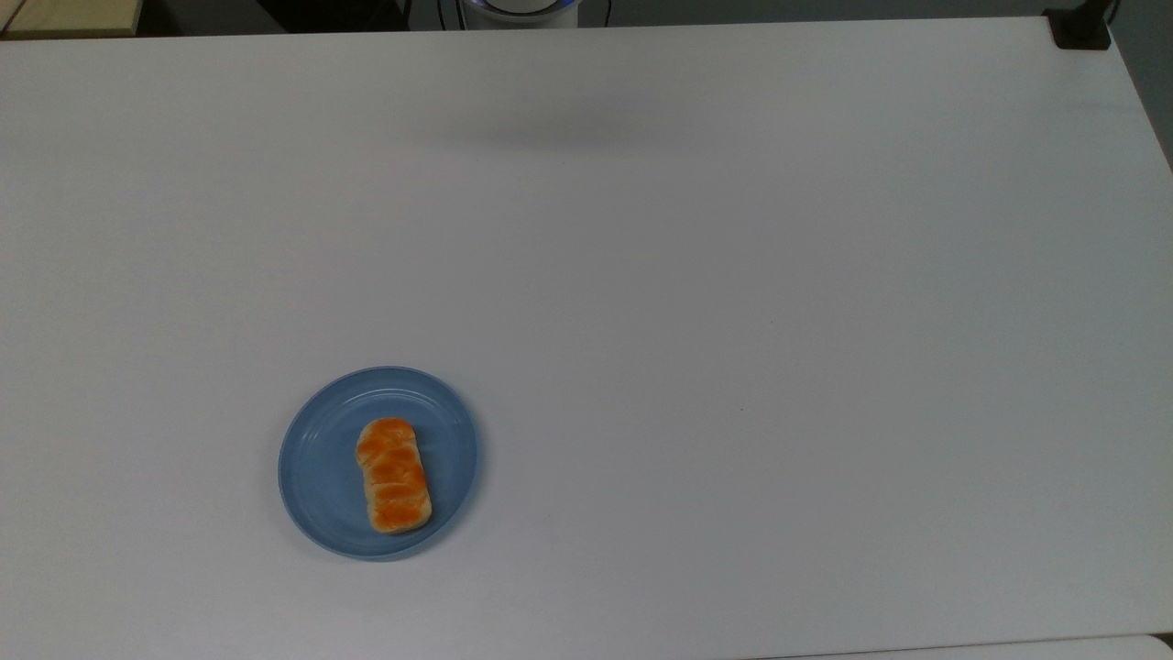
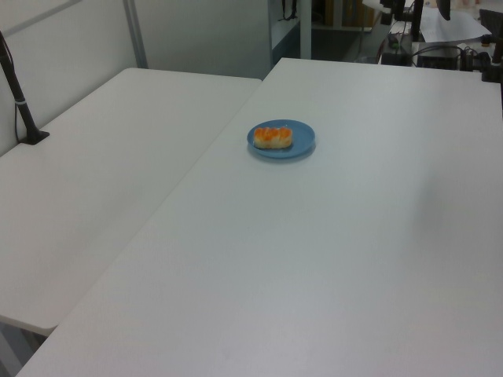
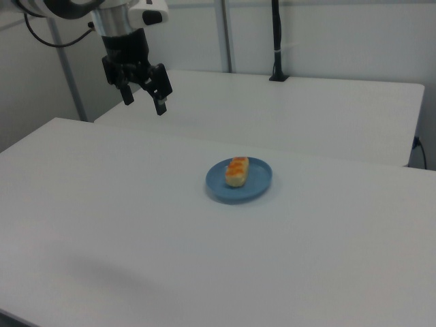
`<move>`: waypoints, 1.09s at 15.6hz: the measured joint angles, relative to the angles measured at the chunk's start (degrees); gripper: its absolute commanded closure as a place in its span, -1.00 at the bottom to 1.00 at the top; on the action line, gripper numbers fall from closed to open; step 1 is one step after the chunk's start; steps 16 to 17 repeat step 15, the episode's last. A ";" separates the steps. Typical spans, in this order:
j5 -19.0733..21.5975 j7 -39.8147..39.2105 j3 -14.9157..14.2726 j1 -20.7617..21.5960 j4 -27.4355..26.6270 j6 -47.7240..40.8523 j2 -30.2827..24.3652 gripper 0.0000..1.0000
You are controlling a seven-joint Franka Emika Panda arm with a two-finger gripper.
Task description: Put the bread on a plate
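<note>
High above the counter, the hand hangs in the upper left of the right view with its two dark fingers pointing down and spread well apart, gripping nothing. It sits well apart from the plate, up and toward the right view's left. Its black body hangs from a white arm with a dark cable looping off it.

On the plate lies the bread, flat, its glossy orange top facing up and pale sides showing at the edges. In the top view the plate rests on the counter in the lower left area, and the bread lies a little toward the top view's right of the plate's middle, its long side running up and down. In the left view the plate is beyond the middle of the counter, with the bread lying crosswise on the part toward the left view's left.

A second white table stands edge to edge with the counter, and a black pole rises from it.
</note>
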 measured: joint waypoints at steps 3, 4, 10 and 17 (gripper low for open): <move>0.04 3.22 0.27 0.91 -0.50 0.23 0.01 -1.00; 0.04 3.91 0.34 1.28 -0.51 0.23 0.00 -1.00; 0.99 6.69 0.37 1.75 -0.74 0.23 0.14 -1.00; 1.62 2.94 0.40 1.91 -0.81 0.23 0.71 -1.00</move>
